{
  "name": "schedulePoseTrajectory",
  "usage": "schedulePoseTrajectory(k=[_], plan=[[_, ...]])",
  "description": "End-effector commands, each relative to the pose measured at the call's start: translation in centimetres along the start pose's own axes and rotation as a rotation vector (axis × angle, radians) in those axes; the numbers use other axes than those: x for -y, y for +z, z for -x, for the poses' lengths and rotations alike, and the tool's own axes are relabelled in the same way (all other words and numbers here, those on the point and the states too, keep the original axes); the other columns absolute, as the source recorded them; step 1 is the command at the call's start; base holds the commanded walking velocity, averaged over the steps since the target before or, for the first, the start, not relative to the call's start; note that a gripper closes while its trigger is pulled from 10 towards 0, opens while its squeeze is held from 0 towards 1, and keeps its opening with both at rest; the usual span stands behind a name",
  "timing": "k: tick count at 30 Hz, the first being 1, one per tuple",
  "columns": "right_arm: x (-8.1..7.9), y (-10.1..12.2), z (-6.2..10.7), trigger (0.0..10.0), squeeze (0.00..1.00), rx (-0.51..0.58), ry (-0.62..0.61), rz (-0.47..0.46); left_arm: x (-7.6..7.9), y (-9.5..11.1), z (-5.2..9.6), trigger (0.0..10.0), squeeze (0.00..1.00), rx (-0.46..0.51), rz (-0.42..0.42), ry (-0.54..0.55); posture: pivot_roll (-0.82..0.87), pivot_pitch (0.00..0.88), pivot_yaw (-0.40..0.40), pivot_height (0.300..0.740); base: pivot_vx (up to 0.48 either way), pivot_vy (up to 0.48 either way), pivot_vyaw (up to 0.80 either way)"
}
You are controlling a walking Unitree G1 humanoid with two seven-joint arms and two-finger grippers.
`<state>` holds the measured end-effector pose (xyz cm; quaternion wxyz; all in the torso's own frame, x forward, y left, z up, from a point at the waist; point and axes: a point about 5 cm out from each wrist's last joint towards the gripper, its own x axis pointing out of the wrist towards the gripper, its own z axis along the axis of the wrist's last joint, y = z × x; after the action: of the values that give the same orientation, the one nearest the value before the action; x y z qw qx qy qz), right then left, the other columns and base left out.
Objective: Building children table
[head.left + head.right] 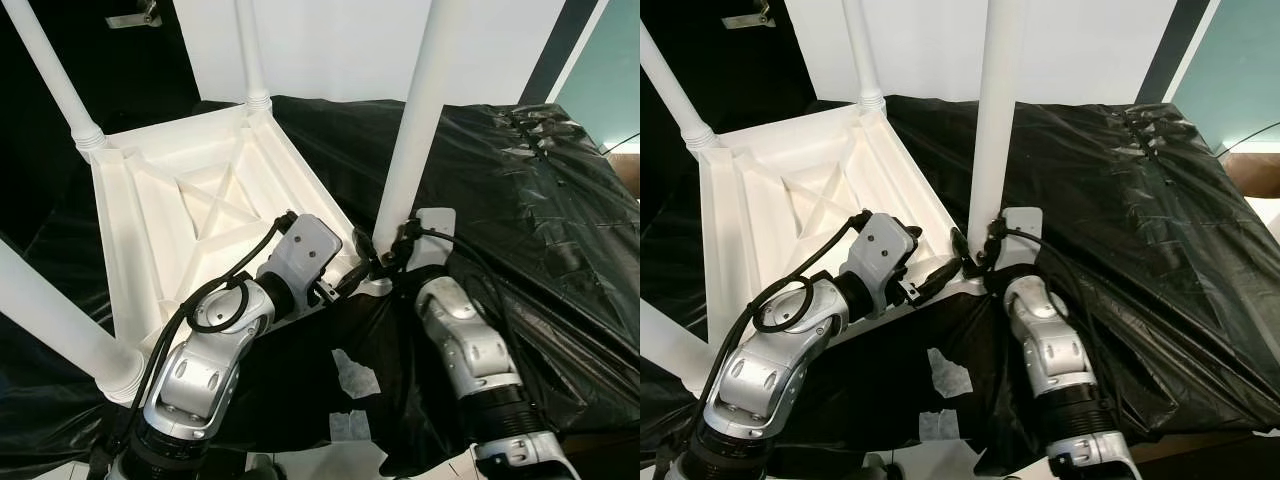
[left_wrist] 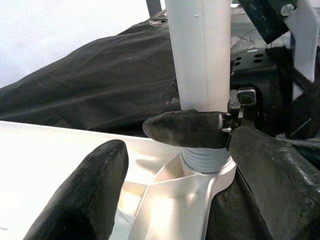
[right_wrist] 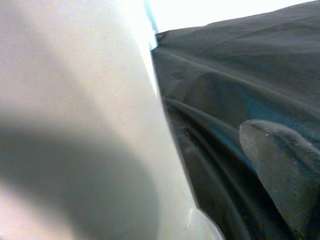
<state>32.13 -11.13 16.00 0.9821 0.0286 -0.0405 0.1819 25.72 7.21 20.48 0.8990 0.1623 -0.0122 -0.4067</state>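
Item: white plastic children's table top [image 1: 190,200], lying upside down at centre left of the head views, its cross-ribbed underside facing up.
Legs: white round table legs stand up from its corners; one at upper left [image 1: 55,75], one at top centre [image 1: 252,50], one at lower left [image 1: 60,325], and the near-corner leg [image 1: 420,110] rising through the middle of the frame.
Near-corner joint: the ribbed base of that leg sits in the corner socket [image 2: 205,162] of the top.
Left gripper [image 1: 345,280]: at the near corner of the table top, just beside the leg's base; its fingers [image 2: 82,192] are spread apart, grasping nothing, one over the white top and one beside the socket.
Right gripper [image 1: 975,255]: at the foot of the near-corner leg from the other side; one black finger [image 2: 187,129] lies across the leg just above the ribbed base. Clenched or released: cannot tell.
Surface: crinkled glossy black plastic sheeting [image 1: 520,190] spread under the table and across the right half of the frame; white paper scraps [image 1: 355,375] lie on it at lower centre.
Room: white wall [image 1: 330,45] at top centre, a teal panel [image 1: 610,70] at upper right, darkness at upper left.
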Motion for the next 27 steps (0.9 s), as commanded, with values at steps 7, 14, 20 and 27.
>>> schedulePoseTrajectory(k=[7,14,20,27], plan=[[1.6,1.2,-0.5,10.0,0.0,0.024,0.217,0.015,-0.2,-0.5,-0.1,10.0,0.0,-0.019,-0.004,0.082,0.14,0.058,-0.025,0.74,0.0,0.0,0.0],[2.0,1.4,-1.2,10.0,0.0,0.013,0.388,0.046,-0.2,-0.9,0.0,10.0,0.0,-0.032,-0.007,0.099,0.14,0.052,-0.023,0.74,0.0,0.0,0.0],[1.9,0.9,-1.3,8.7,0.0,-0.03,0.507,0.063,-0.3,-2.0,-0.2,10.0,0.0,-0.079,-0.026,0.132,0.15,0.046,-0.019,0.74,0.0,0.0,0.0],[2.3,0.1,-1.3,0.1,0.0,-0.096,0.594,0.081,-0.7,-3.3,-0.4,10.0,0.0,-0.126,-0.035,0.21,0.15,0.045,-0.019,0.74,0.0,0.0,0.0]])
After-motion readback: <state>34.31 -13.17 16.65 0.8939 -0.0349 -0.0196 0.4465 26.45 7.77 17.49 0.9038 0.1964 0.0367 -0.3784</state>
